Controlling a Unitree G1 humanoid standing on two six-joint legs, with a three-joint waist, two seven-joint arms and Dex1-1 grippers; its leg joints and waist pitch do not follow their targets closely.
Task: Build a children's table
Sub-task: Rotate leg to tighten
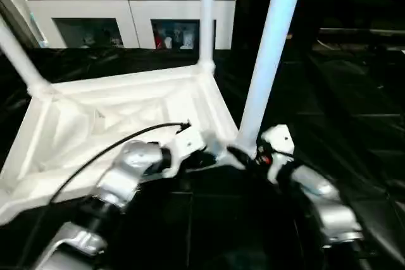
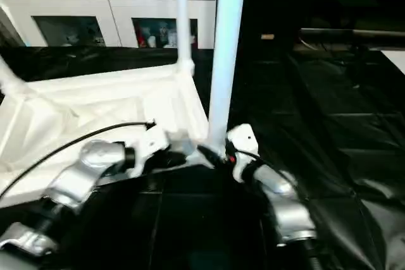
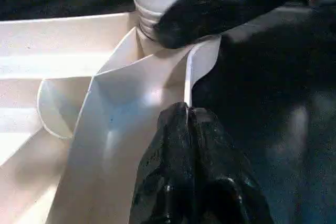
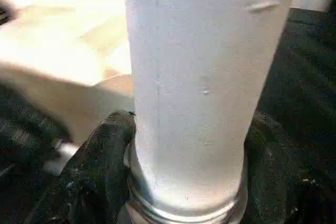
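- We see the table top (image 1: 114, 118) lying upside down on the black-sheeted bench (image 1: 354, 131), its ribbed underside and rim facing up.
- It sits toward the bench's left side, with one long edge close to us and the other toward the far edge, where a white cabinet (image 1: 126, 4) stands behind.
- Three legs stand up from its corner sockets: the far-left leg (image 1: 19, 55) leans outward, the far-right leg (image 1: 206, 17) rises straight, and the near-right leg (image 1: 272, 49) stands tallest before us.
- Our left gripper (image 3: 184, 145) is closed, its two black fingers pressed together against the top's thin rim at the near-right corner; we cannot tell whether the rim is pinched between them or merely touched.
- Our right gripper (image 4: 189, 145) grips the near-right leg just above its ribbed end, one black finger (image 4: 100, 166) on each side of the round shaft.
- In the left wrist view, that ribbed end sits at the mouth of the corner socket (image 3: 152, 30), with a right finger (image 3: 226, 3) lying across it.
- A black cable (image 1: 95, 156) runs along our left forearm above the top.
- The two grippers sit just beside each other at this near-right corner.
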